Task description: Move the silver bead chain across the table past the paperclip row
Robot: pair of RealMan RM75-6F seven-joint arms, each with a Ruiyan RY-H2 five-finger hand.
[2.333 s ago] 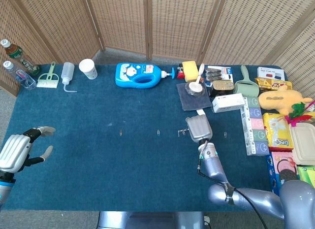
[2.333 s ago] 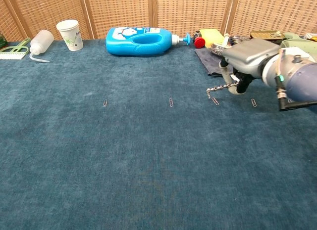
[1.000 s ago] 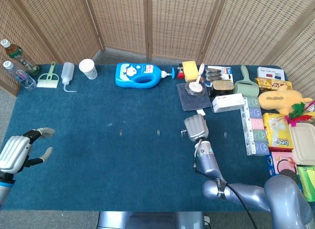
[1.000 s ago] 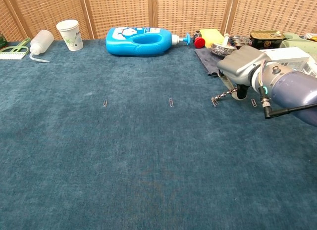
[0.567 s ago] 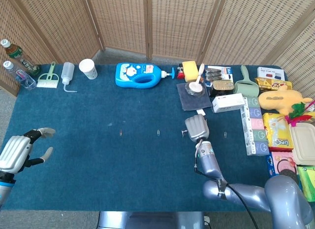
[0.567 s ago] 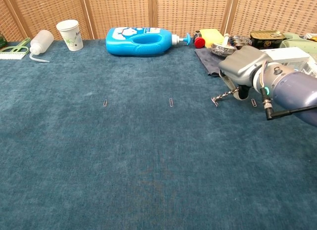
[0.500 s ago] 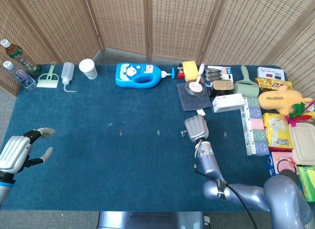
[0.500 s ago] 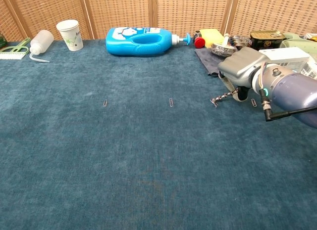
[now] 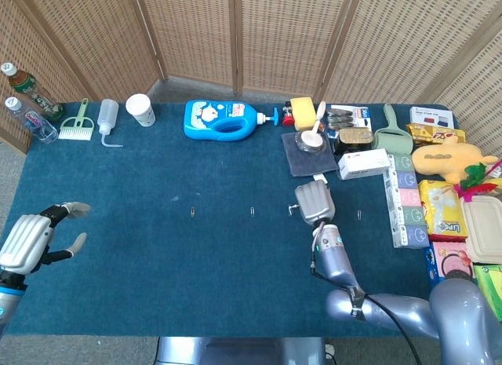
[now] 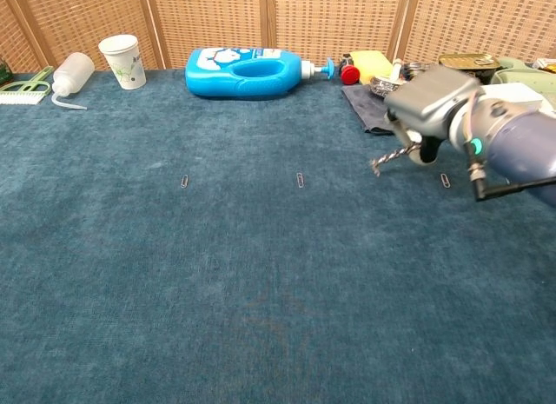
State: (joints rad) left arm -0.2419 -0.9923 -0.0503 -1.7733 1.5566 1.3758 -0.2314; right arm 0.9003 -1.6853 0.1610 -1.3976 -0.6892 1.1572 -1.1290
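My right hand (image 9: 314,202) (image 10: 432,107) hovers just left of the right end of the paperclip row and pinches the silver bead chain (image 10: 391,158). The chain (image 9: 292,212) hangs slanting down to the left from the fingers, its free end just above the blue cloth. Small paperclips (image 10: 185,182) (image 10: 301,179) (image 10: 446,180) lie in a line across the middle of the table; the head view shows them too (image 9: 194,213) (image 9: 252,212) (image 9: 359,215). My left hand (image 9: 27,243) hovers at the table's left edge with fingers apart, holding nothing.
A blue detergent bottle (image 9: 223,118) lies at the back, with a paper cup (image 9: 140,110) and squeeze bottle (image 9: 108,118) to its left. A grey cloth with a handled scrubber sits behind the right hand. Boxes and snack packs (image 9: 404,200) crowd the right side.
The right hand has turned slightly and shifted a little right, lifting the chain's free end off the cloth beside a paperclip. The left hand has not moved.
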